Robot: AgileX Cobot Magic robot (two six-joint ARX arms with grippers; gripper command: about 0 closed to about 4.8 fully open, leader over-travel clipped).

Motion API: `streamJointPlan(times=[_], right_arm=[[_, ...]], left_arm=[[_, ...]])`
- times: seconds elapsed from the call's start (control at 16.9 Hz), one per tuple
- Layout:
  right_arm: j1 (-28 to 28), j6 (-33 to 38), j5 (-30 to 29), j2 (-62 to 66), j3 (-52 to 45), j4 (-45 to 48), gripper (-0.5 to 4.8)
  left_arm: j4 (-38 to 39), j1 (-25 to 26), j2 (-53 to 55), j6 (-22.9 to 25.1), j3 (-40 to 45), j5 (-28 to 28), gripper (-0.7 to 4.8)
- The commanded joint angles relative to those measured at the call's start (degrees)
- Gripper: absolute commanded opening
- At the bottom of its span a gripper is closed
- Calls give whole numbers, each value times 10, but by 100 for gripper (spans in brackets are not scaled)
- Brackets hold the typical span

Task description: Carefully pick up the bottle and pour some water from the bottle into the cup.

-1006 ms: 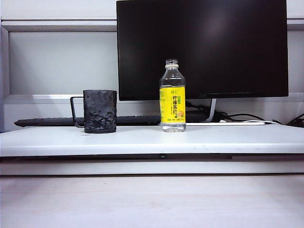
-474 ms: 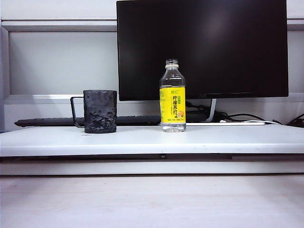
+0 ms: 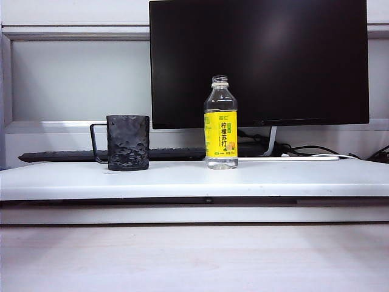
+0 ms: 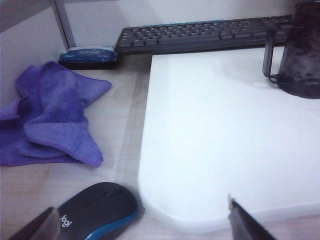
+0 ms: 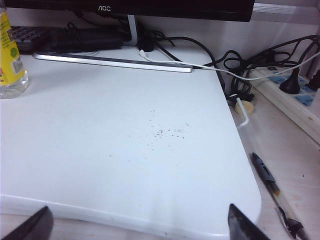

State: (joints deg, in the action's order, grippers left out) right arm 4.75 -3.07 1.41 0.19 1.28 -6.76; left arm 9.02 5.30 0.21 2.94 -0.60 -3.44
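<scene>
The clear bottle (image 3: 220, 125) with a yellow label and no cap stands upright on the white board (image 3: 194, 179), in front of the monitor; water shows at its base. Its edge also appears in the right wrist view, bottle (image 5: 10, 60). The dark dimpled cup (image 3: 127, 142) stands to the bottle's left, its wire handle pointing left; the cup (image 4: 300, 55) shows in the left wrist view too. Neither arm appears in the exterior view. My left gripper (image 4: 142, 222) hangs open over the board's near corner. My right gripper (image 5: 140, 225) is open over the board's other near corner, empty.
A black monitor (image 3: 258, 61) stands behind the board, with a keyboard (image 4: 200, 35) at its foot. Left of the board lie a purple cloth (image 4: 50, 115) and a mouse (image 4: 97, 210). Cables, a power strip (image 5: 295, 95) and a pen (image 5: 272, 187) lie to the right.
</scene>
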Motion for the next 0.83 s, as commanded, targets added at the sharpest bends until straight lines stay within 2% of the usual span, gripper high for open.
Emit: streamJointPlan(times=[0.06, 0.24, 0.3, 0.41, 0.71, 0.83], right_arm=[[0, 0, -1, 0, 3, 8, 462], [0, 0, -1, 0, 3, 8, 462], [0, 0, -1, 0, 3, 9, 462], [0, 0, 0, 0, 3, 11, 462], [0, 0, 1, 0, 3, 15, 462], [0, 0, -1, 0, 3, 26, 462]], left_arm=[[3, 1, 0, -2, 1, -4, 479], [0, 1, 0, 3, 1, 8, 479], [1, 1, 0, 2, 1, 46, 479], [2, 1, 0, 1, 1, 69, 479], [-7, 1, 0, -4, 1, 57, 479], [-45, 1, 0, -4, 1, 40, 479]])
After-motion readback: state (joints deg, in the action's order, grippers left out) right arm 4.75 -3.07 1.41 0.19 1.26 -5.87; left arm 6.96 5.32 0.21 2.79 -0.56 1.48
